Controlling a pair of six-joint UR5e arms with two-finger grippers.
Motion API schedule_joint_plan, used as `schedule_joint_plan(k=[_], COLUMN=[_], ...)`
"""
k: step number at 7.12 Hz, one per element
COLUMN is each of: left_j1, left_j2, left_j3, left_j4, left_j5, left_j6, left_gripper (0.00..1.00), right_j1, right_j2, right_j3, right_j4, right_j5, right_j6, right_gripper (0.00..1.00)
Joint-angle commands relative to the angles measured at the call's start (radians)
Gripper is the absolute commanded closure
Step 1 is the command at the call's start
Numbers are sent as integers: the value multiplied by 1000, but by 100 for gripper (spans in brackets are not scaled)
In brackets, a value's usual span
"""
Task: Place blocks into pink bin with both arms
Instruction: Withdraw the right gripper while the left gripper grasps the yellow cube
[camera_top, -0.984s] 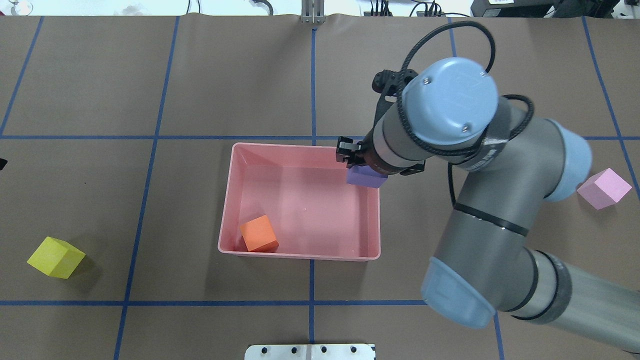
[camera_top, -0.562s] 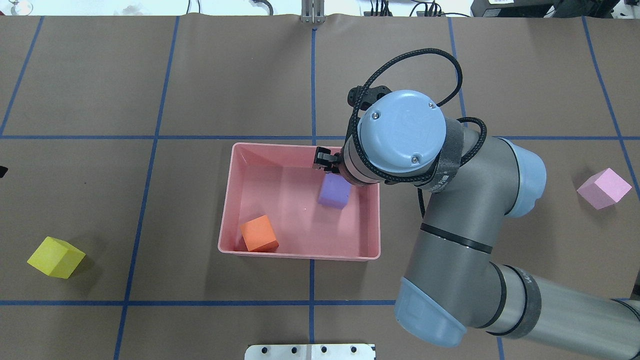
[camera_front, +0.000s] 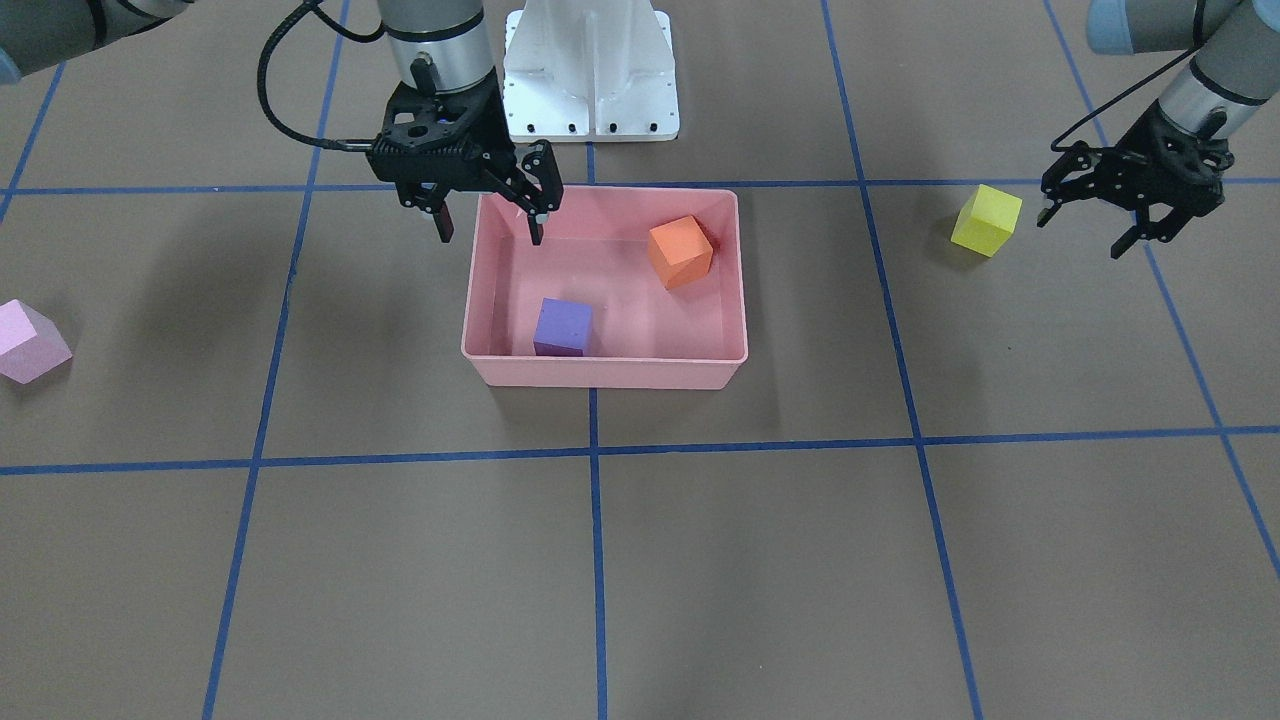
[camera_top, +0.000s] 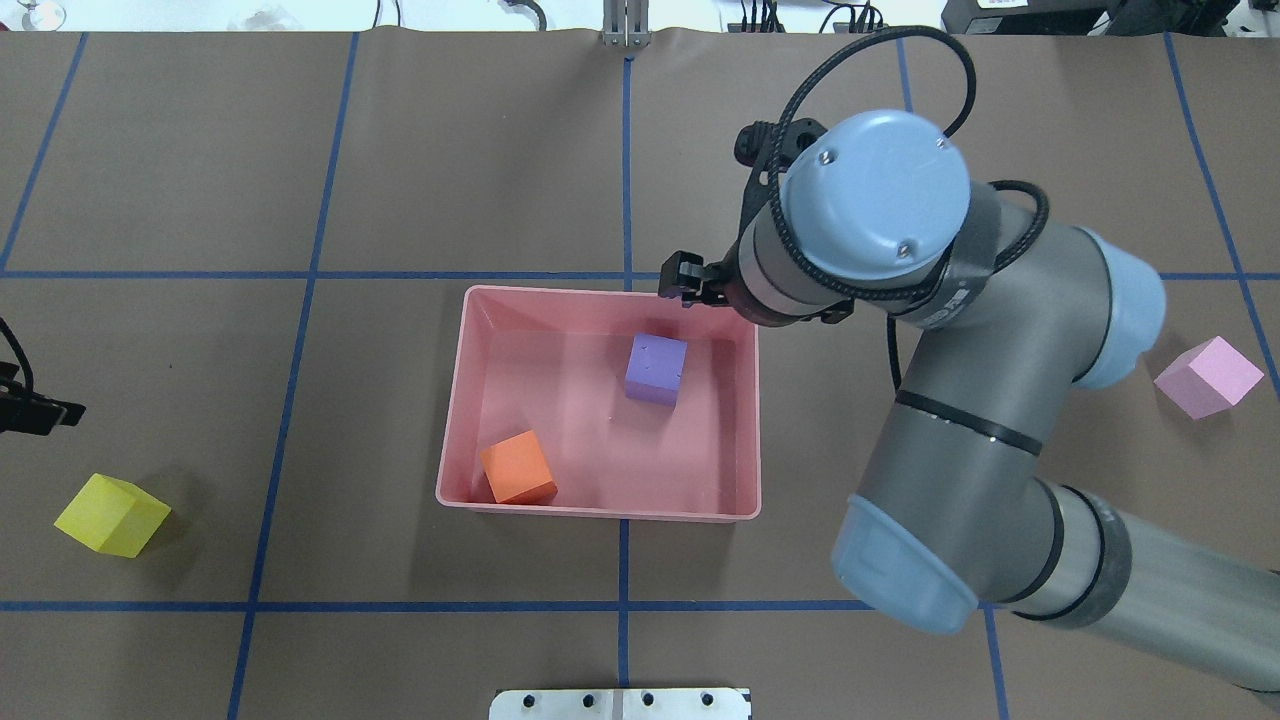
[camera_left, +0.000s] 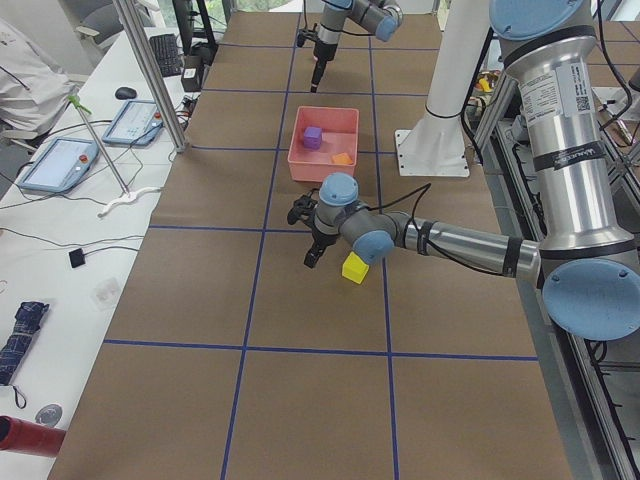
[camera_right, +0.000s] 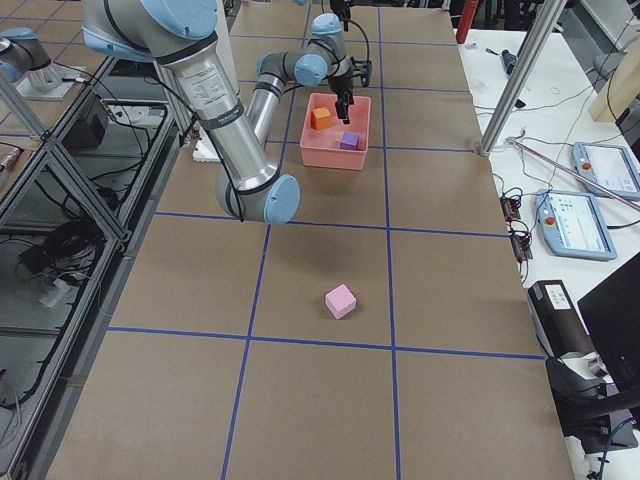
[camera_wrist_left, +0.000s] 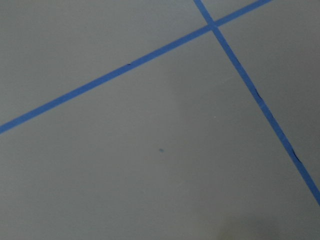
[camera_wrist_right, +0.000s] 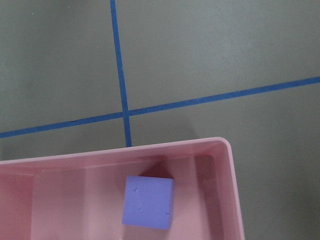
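The pink bin (camera_top: 600, 511) sits mid-table and holds the purple block (camera_top: 656, 368) and the orange block (camera_top: 518, 467). My right gripper (camera_front: 490, 235) is open and empty, raised above the bin's right side; its wrist view looks down on the purple block (camera_wrist_right: 149, 201) in the bin's corner (camera_wrist_right: 231, 175). The yellow block (camera_front: 986, 220) lies on the table on my left. My left gripper (camera_front: 1080, 235) is open and empty, hovering just beside the yellow block on its outer side. The light pink block (camera_top: 1208, 376) lies on the table far to my right.
The white base pedestal (camera_front: 590, 70) stands at the robot's edge of the table behind the bin. Blue tape lines (camera_top: 625, 160) grid the brown table cover. A desk with tablets (camera_left: 60, 160) runs along the table's far side.
My right gripper carried the purple block over the bin and let it go; the block now lies on the bin floor and the gripper has drawn back. My left gripper has entered the overhead view.
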Motion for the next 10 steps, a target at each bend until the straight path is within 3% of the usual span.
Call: schedule_joint_plan(k=[1,3,7,10], left_j1=[133,179,312,380], left_j2=[50,122,127,127], left_j3=[-1,-7,-9,-3], left_j4=[-69,-134,-156,-155], left_j5=[121,152,221,258], left_j6=[-118,-116,-236,-272], left_gripper=[0,0,0,0], right_j1=[122,189,341,371], right_j2=[-69,-105,-212,-241], right_j3=[35,46,44,41], right_j4=[2,2,11,11], right_j5=[111,166,303,318], right_j6=[-150,-238,-498,-545], right_gripper=[0,0,0,0])
